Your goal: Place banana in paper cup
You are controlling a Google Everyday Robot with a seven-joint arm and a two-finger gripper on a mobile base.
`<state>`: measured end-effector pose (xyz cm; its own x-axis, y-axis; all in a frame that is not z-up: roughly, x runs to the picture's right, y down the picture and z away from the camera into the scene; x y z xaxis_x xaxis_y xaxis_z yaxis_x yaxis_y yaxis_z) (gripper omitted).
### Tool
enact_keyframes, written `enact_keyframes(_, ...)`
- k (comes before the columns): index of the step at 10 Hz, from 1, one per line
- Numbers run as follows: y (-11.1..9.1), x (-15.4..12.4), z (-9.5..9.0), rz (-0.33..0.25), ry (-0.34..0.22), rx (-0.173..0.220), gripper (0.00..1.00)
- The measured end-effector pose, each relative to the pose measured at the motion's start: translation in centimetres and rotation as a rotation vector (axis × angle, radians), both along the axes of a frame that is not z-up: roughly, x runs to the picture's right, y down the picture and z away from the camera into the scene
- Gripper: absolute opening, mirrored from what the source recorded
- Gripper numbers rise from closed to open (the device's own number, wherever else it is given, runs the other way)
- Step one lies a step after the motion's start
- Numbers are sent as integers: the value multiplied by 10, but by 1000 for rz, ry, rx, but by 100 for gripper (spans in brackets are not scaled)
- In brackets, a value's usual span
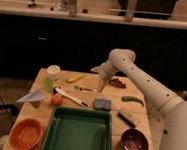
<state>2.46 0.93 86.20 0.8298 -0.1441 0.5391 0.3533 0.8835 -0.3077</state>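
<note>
Yellow banana [75, 78], cream paper cup [53, 71], green tray [46, 133], orange bowl [26, 133], dark brown bowl [132, 142], green pepper [132, 100], pale wood table [92, 96]; white gripper [101, 87] over table near banana.

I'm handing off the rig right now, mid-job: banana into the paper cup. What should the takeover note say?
Gripper: open and empty, pointing down, well above the back of the table, to the right of the banana and apart from it.
Banana: lying on the table at the back, between the paper cup and the gripper.
Paper cup: upright at the back left corner.
Done: nothing grasped yet.
Left: reach the banana, grip it, carry it left and drop it into the paper cup.
</note>
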Motion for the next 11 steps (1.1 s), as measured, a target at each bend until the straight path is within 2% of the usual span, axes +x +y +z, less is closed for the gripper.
enact_keyframes(2,-1,-5,6,5,1,10,80)
enact_keyframes(11,-1,-6,7,5,2,13,80)
